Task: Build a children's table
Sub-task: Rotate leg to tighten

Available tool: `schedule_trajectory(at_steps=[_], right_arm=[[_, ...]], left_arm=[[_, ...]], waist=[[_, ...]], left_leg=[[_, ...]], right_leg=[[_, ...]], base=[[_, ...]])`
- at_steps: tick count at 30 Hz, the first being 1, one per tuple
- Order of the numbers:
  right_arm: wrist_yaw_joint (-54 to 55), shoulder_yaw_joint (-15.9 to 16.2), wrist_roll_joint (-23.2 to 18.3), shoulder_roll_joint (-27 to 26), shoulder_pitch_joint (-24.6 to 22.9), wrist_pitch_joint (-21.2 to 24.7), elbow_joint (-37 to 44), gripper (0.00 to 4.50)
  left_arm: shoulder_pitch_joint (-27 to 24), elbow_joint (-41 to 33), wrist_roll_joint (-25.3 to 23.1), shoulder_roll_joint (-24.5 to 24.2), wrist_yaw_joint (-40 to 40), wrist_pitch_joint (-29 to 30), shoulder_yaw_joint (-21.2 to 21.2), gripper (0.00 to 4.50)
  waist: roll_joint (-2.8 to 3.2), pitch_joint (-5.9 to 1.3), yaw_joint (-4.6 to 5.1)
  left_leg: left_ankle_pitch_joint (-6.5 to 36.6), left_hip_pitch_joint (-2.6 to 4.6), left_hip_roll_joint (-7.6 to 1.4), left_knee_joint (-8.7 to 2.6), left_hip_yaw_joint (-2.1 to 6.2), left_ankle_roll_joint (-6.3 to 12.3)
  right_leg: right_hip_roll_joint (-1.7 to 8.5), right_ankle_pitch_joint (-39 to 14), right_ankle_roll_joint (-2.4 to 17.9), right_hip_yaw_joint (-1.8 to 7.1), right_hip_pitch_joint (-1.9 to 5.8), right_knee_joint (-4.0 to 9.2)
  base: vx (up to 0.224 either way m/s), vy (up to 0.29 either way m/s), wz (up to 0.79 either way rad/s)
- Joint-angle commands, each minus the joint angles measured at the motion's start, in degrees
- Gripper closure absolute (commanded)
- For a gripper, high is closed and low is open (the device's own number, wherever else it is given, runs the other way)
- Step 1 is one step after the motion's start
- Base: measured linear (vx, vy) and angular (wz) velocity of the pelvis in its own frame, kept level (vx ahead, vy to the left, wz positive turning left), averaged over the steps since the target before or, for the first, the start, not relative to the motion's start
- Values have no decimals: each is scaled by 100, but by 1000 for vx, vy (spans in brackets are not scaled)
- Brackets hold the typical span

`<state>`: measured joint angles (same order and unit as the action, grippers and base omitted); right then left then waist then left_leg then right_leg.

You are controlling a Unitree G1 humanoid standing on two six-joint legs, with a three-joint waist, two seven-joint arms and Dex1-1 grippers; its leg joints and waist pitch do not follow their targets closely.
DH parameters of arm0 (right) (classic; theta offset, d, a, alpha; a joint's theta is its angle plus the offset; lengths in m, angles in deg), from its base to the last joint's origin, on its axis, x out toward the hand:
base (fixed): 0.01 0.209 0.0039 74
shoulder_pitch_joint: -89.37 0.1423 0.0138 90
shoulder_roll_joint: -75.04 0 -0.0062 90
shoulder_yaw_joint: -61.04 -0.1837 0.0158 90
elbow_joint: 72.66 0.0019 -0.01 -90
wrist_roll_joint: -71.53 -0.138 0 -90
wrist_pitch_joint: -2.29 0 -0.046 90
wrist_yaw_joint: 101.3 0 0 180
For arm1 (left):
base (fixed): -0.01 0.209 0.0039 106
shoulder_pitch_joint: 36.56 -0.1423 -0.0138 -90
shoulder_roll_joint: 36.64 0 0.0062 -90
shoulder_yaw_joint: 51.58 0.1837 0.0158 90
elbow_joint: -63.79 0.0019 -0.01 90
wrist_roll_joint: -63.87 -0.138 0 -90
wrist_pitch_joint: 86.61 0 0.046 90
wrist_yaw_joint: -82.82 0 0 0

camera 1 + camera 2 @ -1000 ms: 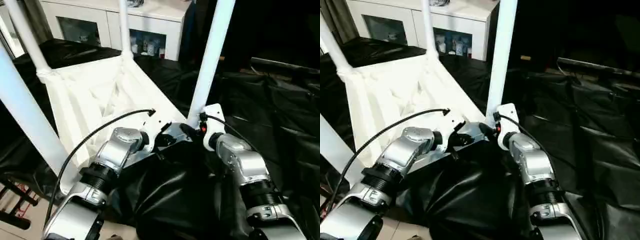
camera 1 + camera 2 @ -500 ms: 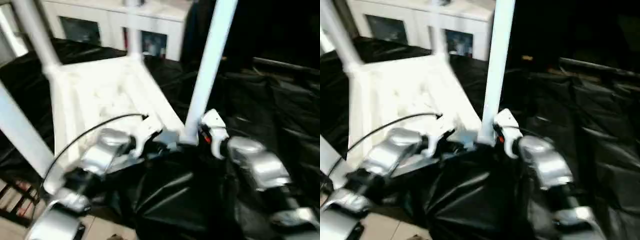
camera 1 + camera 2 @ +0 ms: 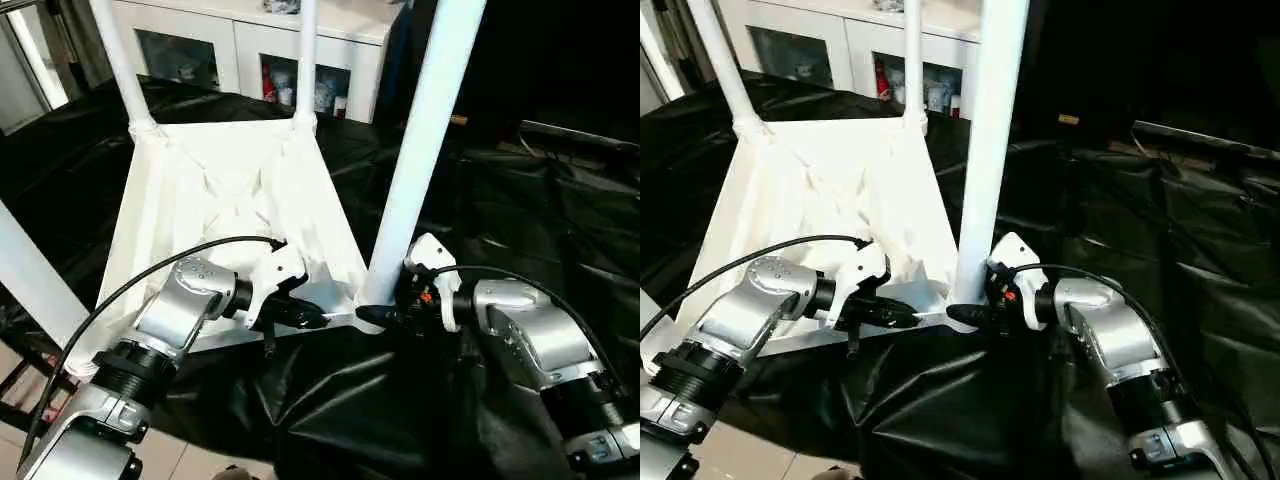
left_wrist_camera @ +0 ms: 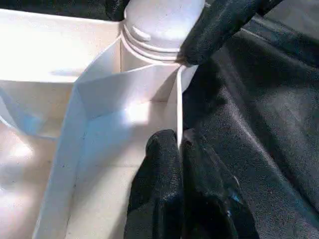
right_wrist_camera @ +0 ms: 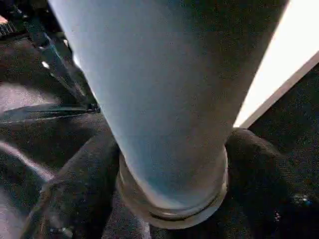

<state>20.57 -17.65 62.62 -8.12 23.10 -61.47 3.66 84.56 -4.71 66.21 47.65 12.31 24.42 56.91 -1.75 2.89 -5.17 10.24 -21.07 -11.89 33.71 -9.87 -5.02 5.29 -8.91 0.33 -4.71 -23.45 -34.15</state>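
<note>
I have the children's table (image 3: 225, 200) lying upside down on the black sheet (image 3: 520, 210) that covers the surface, ribbed X-braced underside facing up, with the white cabinets (image 3: 250, 45) behind it at twelve o'clock. It is white plastic throughout: a rectangular top with thin upright walls, round corner sockets, and long tapered tube legs standing up from them.

My left gripper (image 3: 305, 315) has its fingers (image 4: 159, 184) clenched on the thin rim wall of the top, just beside the near socket. My right gripper (image 3: 975, 315) sits at three o'clock of the near leg (image 3: 420, 160), its fingers (image 5: 75, 184) curled round the leg's base at the collar, one on each side; they look to be touching it, grasping rather than released.

I judge the whole thing light and hollow, stiff enough in the tubes but with some flex in the thin walls. The plastic looks smooth and probably slippery, so I would take a leg low down by the collar, where it is thickest, and hold the top by a rim close to a corner socket, where the ribs brace it.
</note>
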Motion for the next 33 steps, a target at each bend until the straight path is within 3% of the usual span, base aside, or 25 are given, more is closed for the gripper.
schedule_trajectory(at_steps=[1,5,7,8,9,11,16,18,20,28,30,32,33], right_arm=[[-85,151,-109,-92,-64,49,187,146],[516,31,2,-399,-42,107,3,178],[1749,-232,294,-923,138,157,-561,179],[2009,-301,337,-1032,182,193,-691,181],[2484,-433,371,-1277,268,295,-949,182],[2771,-485,392,-1446,309,274,-1082,183],[3453,-480,487,-2056,481,183,-1280,184],[3418,-501,471,-2172,536,119,-1314,128],[3307,-650,329,-2156,550,183,-1276,111],[2191,-191,401,-1382,376,-18,-820,34],[1267,-15,252,-792,205,-20,-404,34],[932,8,159,-577,151,-12,-237,34],[666,18,101,-408,114,-28,-122,34]], left_arm=[[61,-340,252,194,-330,-104,169,450],[147,-124,144,403,183,-62,63,450],[385,294,15,792,1004,-7,-149,450],[439,379,-9,872,1168,6,-190,450],[583,582,-46,1089,1570,60,-295,450],[693,724,-67,1258,1873,103,-374,450],[952,1023,-130,1758,2545,82,-468,450],[925,1007,-168,1846,2460,0,-402,450],[852,937,-172,1834,2361,-16,-362,450],[567,600,-72,1379,1597,-130,-146,450],[368,351,1,988,948,-218,-19,450],[296,252,35,835,708,-236,25,450],[235,169,61,711,496,-326,60,450]], waist=[[-23,-374,27],[-22,-367,32],[-40,-352,59],[-35,-342,93],[-59,-345,119],[-53,-342,151],[-43,-372,169],[-41,-365,182],[-48,-385,170],[-48,-386,147],[-50,-380,141],[-44,-383,131],[-27,-370,132]], left_leg=[[1135,58,-130,-410,-15,145],[1171,61,-129,-417,-14,108],[1233,54,-114,-421,-17,53],[1339,59,-96,-423,-16,-51],[1469,59,-73,-427,12,-148],[1597,85,-82,-423,21,-150],[1311,46,-80,-416,11,-2],[1283,31,-76,-421,8,-1],[1147,25,-85,-416,2,76],[991,32,-99,-398,-19,232],[1011,22,-107,-397,-21,288],[1012,23,-116,-395,-13,321],[1115,58,-130,-403,-25,333]], right_leg=[[284,-1583,1051,261,299,371],[281,-1651,1033,259,290,381],[276,-1858,974,257,273,408],[283,-2149,913,254,247,435],[292,-2554,772,221,273,464],[304,-2742,654,218,245,527],[286,-2341,661,235,262,487],[278,-2242,690,233,262,482],[274,-1856,804,243,291,429],[279,-1435,1003,254,323,384],[278,-1412,1000,259,335,386],[282,-1358,1020,263,342,365],[273,-1402,1075,265,295,381]], base=[[0,0,0],[0,0,0],[0,0,0],[0,0,0],[0,0,0],[0,0,0],[0,0,0],[0,0,0],[0,0,0],[0,0,0],[0,0,0],[0,0,0],[0,0,0]])
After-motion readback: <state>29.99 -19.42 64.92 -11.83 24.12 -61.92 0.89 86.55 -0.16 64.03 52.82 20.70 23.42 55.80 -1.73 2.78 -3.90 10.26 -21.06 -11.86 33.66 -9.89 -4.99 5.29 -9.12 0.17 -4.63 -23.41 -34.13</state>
